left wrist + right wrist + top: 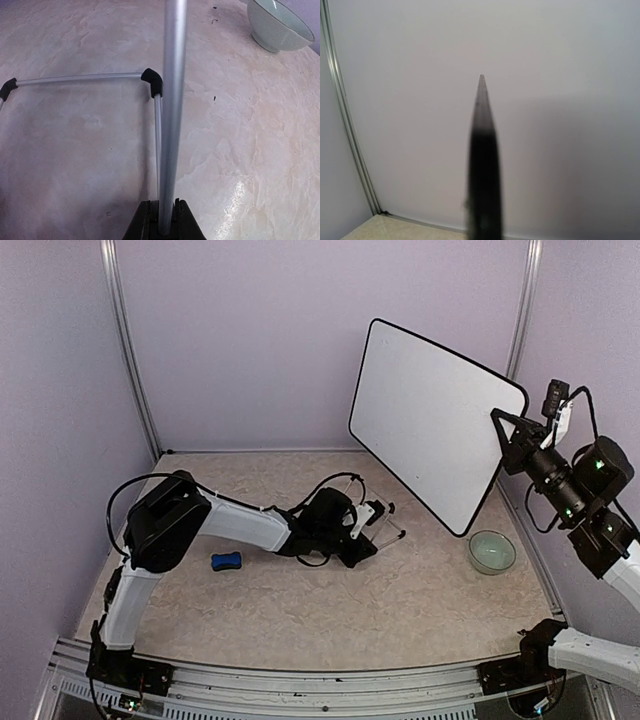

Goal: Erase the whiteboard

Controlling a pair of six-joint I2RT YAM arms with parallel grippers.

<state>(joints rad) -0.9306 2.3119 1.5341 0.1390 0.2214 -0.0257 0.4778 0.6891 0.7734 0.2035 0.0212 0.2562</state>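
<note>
Notably, the left end effector [164,220] clamped the wire stand [172,100] and the right end effector [510,430] the whiteboard [430,420], so steady stand placement appeared essential.

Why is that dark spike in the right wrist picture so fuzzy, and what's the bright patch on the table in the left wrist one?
Right wrist view: the whiteboard, seen edge-on very close to the lens, is out of focus. Left wrist view: light glares off the table, while the wire stand looks sharp.
</note>
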